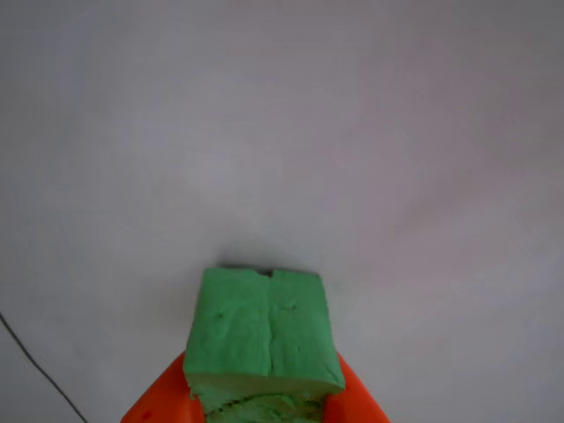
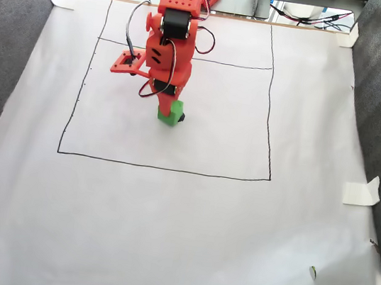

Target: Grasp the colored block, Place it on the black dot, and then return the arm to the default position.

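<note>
Holding the colored block (image 1: pixel 263 330) between its two orange fingers (image 1: pixel 159 401), the gripper (image 1: pixel 264 414) is clenched on it: in the other view we see an orange tip pressed against each lower side of the green cube, which is wider than both tips together.

In the fixed view the arm (image 2: pixel 169 35) reaches down inside the drawn rectangle (image 2: pixel 165 168) on the white paper (image 2: pixel 176 241), and the colored block (image 2: pixel 171 111) sits at its lower end, near the middle of that rectangle. A small dark patch shows at the block's right edge; we cannot tell whether it is the black dot or just shadow. A dark sliver also sits behind the block's far edge in the other view, equally unclear. We cannot tell either whether the block rests on the paper or hangs just above it.

Our reading of progress:
- Grasp: done, as far as the closed fingers show.
- Placement: under way or nearly there, if the dark patch is the target; unconfirmed.
- Release: not yet done.
- Return to default position: not yet done; the arm is stretched out over the sheet.

A folded strip of tape (image 2: pixel 361 191) lies at the paper's right edge, well apart from the work.
</note>
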### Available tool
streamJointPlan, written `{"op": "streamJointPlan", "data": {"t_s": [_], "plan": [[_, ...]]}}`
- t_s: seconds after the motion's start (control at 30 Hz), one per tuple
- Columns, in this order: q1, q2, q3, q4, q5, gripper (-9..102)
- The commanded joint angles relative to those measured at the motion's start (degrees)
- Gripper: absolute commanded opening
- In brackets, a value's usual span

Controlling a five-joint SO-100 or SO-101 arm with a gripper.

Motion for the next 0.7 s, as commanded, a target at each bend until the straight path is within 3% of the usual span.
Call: {"op": "streamJointPlan", "data": {"t_s": [0.0, 0.67], "plan": [[-0.5, 0.4, -2.3, -1.1, 0.3, 0], [-3.3, 2.8, -2.7, 3.3, 2.2, 0]]}}
